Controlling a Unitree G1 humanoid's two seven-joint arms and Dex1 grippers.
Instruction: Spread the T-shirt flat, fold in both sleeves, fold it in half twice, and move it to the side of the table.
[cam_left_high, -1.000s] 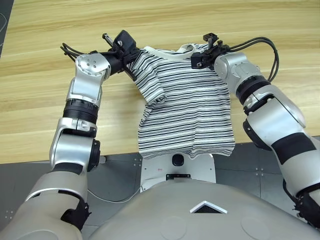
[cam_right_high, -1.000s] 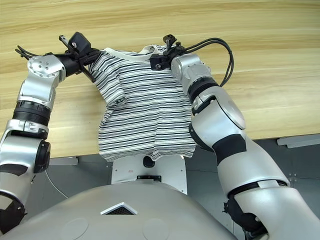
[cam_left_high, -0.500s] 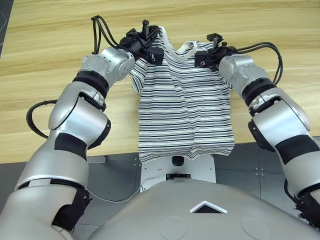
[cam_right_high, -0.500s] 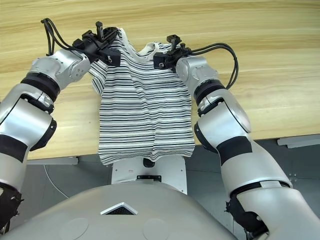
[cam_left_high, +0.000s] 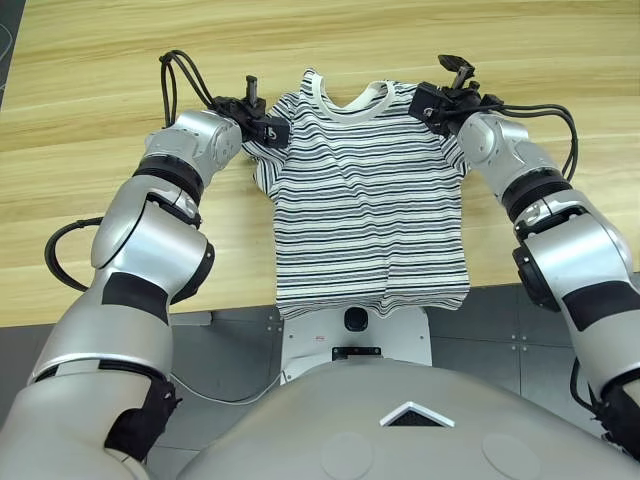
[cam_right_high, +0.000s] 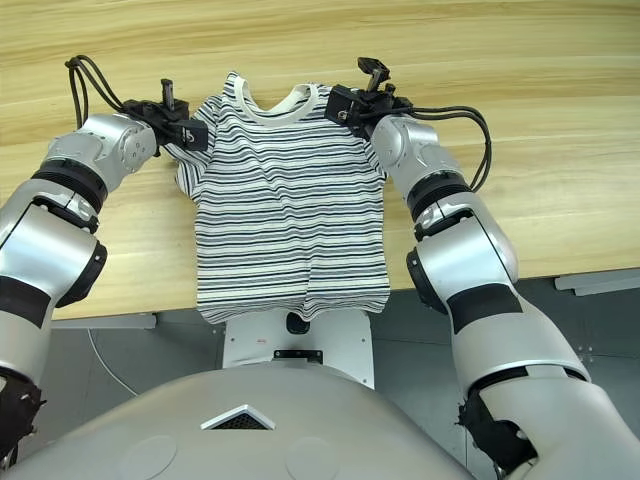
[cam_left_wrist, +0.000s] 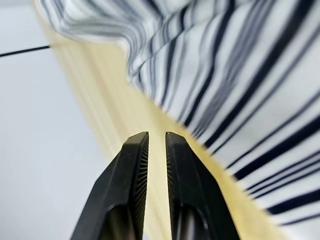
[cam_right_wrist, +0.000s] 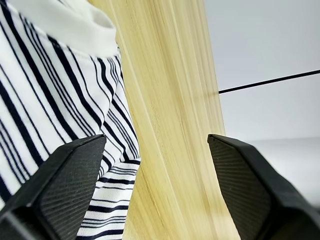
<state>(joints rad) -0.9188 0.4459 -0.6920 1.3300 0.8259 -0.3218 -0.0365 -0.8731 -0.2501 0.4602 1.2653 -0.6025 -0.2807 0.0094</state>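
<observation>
The black-and-white striped T-shirt (cam_left_high: 370, 210) lies face up on the wooden table (cam_left_high: 90, 210), its white collar (cam_left_high: 352, 100) on the far side and its hem (cam_left_high: 372, 300) hanging over the near edge. The shirt's left sleeve (cam_left_high: 262, 168) is still crumpled. My left gripper (cam_left_high: 268, 130) sits at that sleeve's shoulder; in the left wrist view its own fingertips (cam_left_wrist: 157, 135) are nearly together with nothing between them. My right gripper (cam_left_high: 432, 100) is at the other shoulder, and the right wrist view shows it (cam_right_wrist: 157, 140) wide open over the sleeve edge (cam_right_wrist: 112, 170).
Bare wooden tabletop stretches far to both sides and beyond the collar. The table's near edge (cam_left_high: 60, 318) runs just in front of me, with grey floor (cam_left_high: 240, 340) below it.
My left arm swung in to the collar and then back out to the left sleeve, and that side of the shirt opened out flatter. My right gripper moved outward from the right shoulder.
</observation>
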